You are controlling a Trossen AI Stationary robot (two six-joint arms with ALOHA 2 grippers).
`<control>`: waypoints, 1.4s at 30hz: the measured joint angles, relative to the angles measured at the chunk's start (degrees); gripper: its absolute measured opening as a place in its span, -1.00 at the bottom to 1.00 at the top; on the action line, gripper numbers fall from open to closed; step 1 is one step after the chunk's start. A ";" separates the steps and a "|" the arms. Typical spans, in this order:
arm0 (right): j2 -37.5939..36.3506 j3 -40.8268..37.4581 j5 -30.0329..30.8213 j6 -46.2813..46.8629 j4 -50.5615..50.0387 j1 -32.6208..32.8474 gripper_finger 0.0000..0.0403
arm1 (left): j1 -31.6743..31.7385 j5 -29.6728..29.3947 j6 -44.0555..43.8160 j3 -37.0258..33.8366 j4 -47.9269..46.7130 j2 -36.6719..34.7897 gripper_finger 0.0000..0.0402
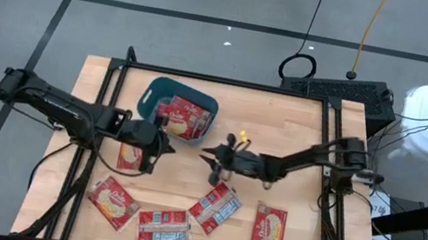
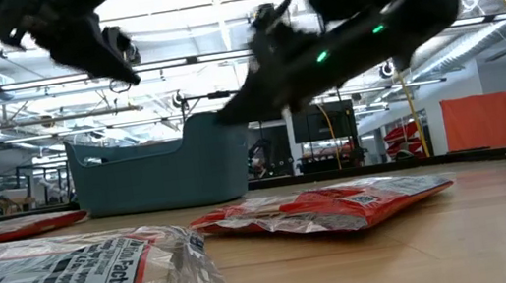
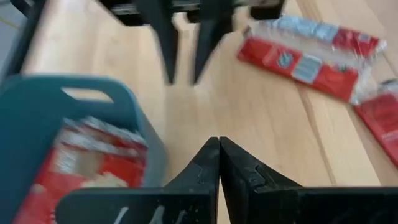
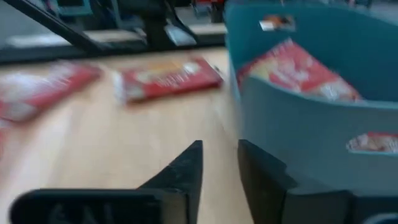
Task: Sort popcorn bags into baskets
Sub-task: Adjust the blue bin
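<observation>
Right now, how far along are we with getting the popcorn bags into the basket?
Partly done. The teal basket already holds a few bags. Nothing is in hand: the left gripper is shut and empty beside the basket, and the right gripper hovers above the table with a narrow gap between its fingers and no bag. Left to sort: five bags on the table, one under the left arm and four along the near edge.

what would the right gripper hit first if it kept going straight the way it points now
Most likely the teal basket: its wall stands just ahead of the right gripper, slightly to one side, though depth is hard to judge.
</observation>
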 joint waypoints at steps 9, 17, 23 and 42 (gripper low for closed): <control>8.08 8.53 -2.91 -0.92 -4.03 -8.80 -0.86 | -1.22 -0.04 -0.71 -8.03 10.61 0.01 -0.93; 8.09 10.24 -3.85 -6.56 -3.58 -15.48 -0.92 | 3.02 -3.84 -1.72 -13.78 18.61 0.01 -0.93; 8.09 10.26 -8.76 -5.41 -2.98 -18.40 -0.92 | 8.67 -10.75 -7.19 -18.46 19.72 0.03 -0.93; 8.07 10.26 -13.41 -9.89 2.64 -18.36 -0.92 | 26.86 -10.62 -3.33 -27.02 33.82 1.49 -0.93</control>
